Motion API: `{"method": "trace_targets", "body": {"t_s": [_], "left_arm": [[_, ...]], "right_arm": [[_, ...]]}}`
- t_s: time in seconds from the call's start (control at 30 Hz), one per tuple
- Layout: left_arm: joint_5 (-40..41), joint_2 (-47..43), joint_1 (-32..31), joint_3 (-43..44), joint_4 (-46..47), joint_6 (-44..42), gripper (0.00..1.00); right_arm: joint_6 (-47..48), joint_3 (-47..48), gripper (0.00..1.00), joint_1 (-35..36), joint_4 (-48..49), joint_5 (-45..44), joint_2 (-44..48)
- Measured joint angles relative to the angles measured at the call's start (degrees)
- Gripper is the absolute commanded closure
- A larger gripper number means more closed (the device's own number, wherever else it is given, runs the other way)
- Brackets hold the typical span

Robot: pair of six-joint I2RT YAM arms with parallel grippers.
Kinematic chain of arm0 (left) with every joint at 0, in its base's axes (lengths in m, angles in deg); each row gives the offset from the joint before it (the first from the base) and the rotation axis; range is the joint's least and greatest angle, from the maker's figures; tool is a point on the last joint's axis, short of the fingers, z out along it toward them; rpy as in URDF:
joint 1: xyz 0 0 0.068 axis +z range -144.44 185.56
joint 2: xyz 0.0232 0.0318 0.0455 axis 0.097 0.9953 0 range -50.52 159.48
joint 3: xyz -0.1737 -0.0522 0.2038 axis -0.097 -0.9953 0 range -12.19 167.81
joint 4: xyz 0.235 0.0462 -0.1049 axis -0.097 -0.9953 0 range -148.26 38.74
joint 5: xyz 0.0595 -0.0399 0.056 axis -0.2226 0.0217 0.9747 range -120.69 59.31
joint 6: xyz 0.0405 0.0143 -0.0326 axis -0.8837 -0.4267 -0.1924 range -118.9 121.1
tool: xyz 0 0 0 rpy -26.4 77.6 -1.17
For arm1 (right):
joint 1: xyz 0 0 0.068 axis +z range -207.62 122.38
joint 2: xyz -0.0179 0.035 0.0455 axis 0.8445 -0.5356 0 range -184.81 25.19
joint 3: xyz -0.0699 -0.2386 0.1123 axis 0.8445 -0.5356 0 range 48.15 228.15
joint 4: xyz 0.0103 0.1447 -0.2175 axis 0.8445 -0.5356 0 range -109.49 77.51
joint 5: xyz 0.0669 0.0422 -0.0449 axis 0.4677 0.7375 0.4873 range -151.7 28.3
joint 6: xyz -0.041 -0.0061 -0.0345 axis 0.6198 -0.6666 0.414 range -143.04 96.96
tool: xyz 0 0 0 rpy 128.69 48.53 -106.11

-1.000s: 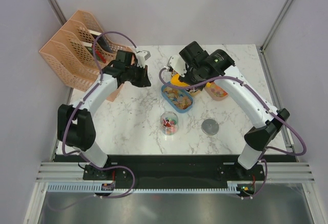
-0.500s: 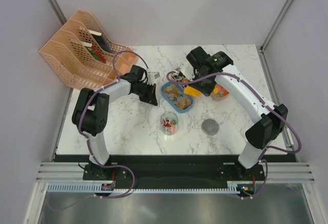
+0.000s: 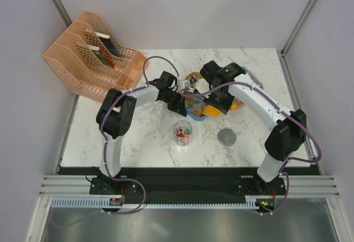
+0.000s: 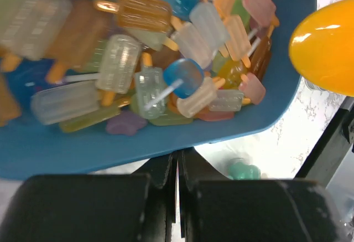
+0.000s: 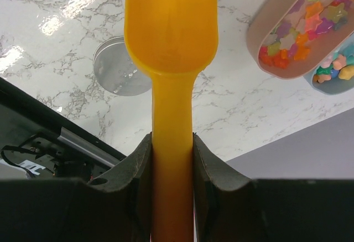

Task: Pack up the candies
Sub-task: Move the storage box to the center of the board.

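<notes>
1. Left wrist view: the candies [image 4: 182, 81] lie heaped in the blue tray [image 4: 66, 159]. They are glossy little ice-lolly shapes on sticks. I judge them light, hard and slippery, and too small and loose to pinch one at a time.
2. So the place to take hold is the scoop [image 5: 171, 26], not the sweets. My right jaws grasp its handle, one finger on each side, with the bowl pointing away over the tabletop [image 5: 232, 114].
3. My left jaws are clenched, tips together right at the tray's near rim. I cannot tell whether the rim is nipped between them or they only press against it.
4. The left wrist view shows a green sweet [image 4: 243, 170] in the clear cup just beside the tray, and the scoop's bowl close to the tray's end.
5. Only the right wrist view shows my grip on the handle. It also shows a round metal lid [image 5: 119, 73] and another tray [image 5: 264, 29] holding star sweets [image 5: 301, 37]. Whether the bowl is loaded, I cannot tell.
6. Only the top view shows the whole cup [image 3: 183, 133] with a few sweets inside, standing nearer my bases than the tray. My two arms meet over the tray there and hide most of it.
</notes>
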Motion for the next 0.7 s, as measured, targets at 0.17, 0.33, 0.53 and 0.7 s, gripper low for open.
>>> {"method": "trace_targets", "body": {"t_s": [0.17,0.33,0.53,0.7], "left_arm": [[-0.5,1.8,-2.8,1.4,-0.3,0.9,0.98],[-1.0,3.2,-3.9,3.6,-0.2,1.9,0.98],[-3.3,3.9,-3.9,5.6,-0.7,2.3,0.98],[-4.1,-2.5,-2.7,3.3,-3.2,-0.2,0.98]], "right_arm": [[0.0,-0.2,1.00,-0.5,0.0,0.0,0.0],[0.0,-0.2,1.00,-1.3,0.0,-0.5,-0.1],[0.0,-0.2,1.00,-1.5,0.0,-2.2,-1.4],[0.1,0.1,1.00,-1.5,0.3,-3.1,-2.7]]}}
